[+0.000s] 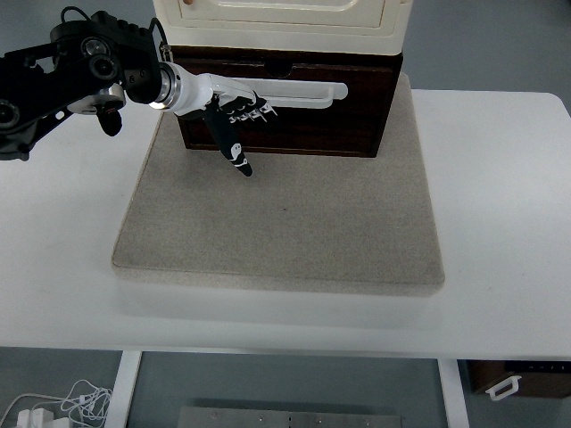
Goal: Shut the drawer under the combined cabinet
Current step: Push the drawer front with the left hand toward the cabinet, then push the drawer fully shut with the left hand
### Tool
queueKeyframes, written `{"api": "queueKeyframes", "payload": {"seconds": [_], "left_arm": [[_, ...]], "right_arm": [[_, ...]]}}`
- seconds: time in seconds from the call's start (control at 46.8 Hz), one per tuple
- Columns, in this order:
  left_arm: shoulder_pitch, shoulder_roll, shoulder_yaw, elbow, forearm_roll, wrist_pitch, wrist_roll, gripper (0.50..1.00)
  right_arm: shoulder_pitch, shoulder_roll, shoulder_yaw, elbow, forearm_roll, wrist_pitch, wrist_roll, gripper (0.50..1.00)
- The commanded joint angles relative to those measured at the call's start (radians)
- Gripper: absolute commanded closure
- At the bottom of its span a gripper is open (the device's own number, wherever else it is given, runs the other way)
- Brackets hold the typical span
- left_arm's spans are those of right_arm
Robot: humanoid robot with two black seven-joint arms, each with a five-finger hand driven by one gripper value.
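The left hand (234, 114) rests against the dark drawer (285, 102) front, fingers loosely extended, gripping nothing. The white handle (303, 92) runs just beyond its fingers. The grey mat (285, 223) lies below the hand.

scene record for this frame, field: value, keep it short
working arm: left hand, arm enters from the picture's left
hand pose: against the drawer front, by the white handle; fingers extended, holding nothing
drawer: dark wood, under the cream cabinet; front stands slightly out from the cabinet above
base: grey mat on the white table
right hand: not in view
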Motion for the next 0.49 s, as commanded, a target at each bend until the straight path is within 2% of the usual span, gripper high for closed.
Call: {"api": "queueKeyframes", "payload": {"seconds": [0.0,0.47], "left_arm": [[0.001,-0.001,0.001,0.01,0.007,0.0,-0.001,0.5],[-0.002,-0.001,-0.009,0.042,0.01,0.002,-0.008,0.5]], "right_arm": [[0.0,0.0,0.0,0.0,-0.001,0.0,0.0,0.548],[0.0,0.0,0.0,0.0,-0.001,0.0,0.0,0.548]]}}
